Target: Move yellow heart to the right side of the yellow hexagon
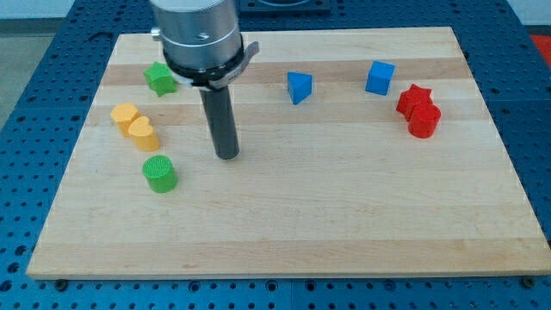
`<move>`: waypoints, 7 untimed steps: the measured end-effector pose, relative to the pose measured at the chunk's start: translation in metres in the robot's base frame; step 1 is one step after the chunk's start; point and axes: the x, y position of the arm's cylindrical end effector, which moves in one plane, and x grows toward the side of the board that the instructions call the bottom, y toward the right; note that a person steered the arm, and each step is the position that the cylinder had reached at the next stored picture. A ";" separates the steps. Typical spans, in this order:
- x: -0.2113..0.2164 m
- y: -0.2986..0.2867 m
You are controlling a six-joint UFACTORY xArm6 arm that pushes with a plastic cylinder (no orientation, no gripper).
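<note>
Yellow heart (144, 133) touching yellow hexagon (125, 114), my bare tip (226, 156) rightward, well apart, holding nothing.

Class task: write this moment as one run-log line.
my tip: right of yellow heart, apart | yellow heart: touching yellow hexagon, at its lower right | green cylinder: below heart
</note>
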 end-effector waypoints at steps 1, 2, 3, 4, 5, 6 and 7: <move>-0.016 -0.020; -0.019 -0.054; -0.019 -0.063; -0.019 -0.074; -0.010 -0.074; -0.002 -0.094; 0.008 -0.113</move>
